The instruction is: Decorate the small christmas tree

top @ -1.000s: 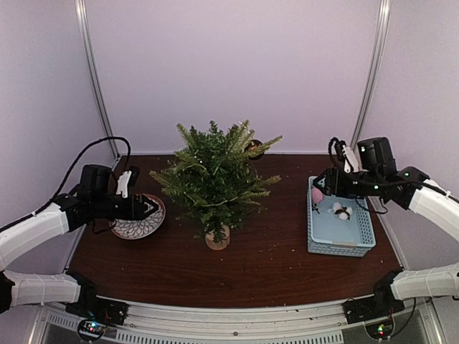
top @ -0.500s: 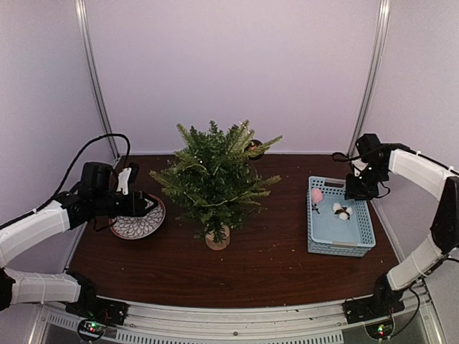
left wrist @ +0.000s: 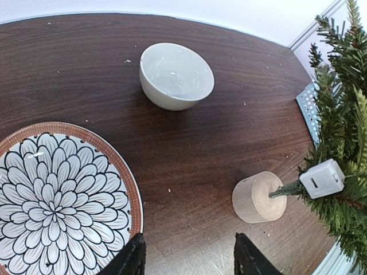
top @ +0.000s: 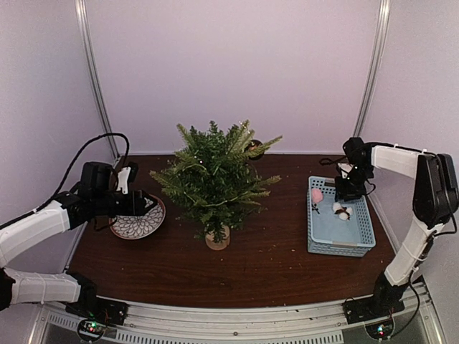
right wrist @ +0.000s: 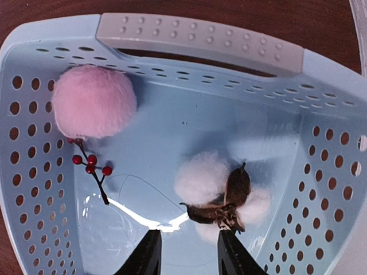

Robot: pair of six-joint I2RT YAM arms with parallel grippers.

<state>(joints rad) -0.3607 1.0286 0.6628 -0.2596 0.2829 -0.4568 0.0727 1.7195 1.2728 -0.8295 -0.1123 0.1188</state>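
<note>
The small christmas tree [top: 214, 179] stands mid-table on its pale wooden stump [top: 217, 238]; in the left wrist view the stump [left wrist: 259, 197] and green branches [left wrist: 344, 109] fill the right side. My left gripper [top: 147, 204] hovers open over the right rim of a flower-patterned plate [top: 133, 226], and the left gripper [left wrist: 189, 258] holds nothing. My right gripper [top: 343, 189] hangs over the blue basket [top: 358, 244]. In the right wrist view the right gripper [right wrist: 188, 255] is open just in front of a white cotton boll [right wrist: 221, 189], with its right fingertip beside the boll's brown husk.
In the basket [right wrist: 200, 34] also lie a pink pompom [right wrist: 94, 102] and a red berry sprig [right wrist: 92, 169]. A white bowl [left wrist: 176, 74] sits behind the plate [left wrist: 54, 200]. A small white box [left wrist: 322, 179] hangs on the tree's trunk.
The right arm has swung down and round, so its gripper now points down into the basket from its far right corner, and its jaws have narrowed. The left arm has barely moved.
</note>
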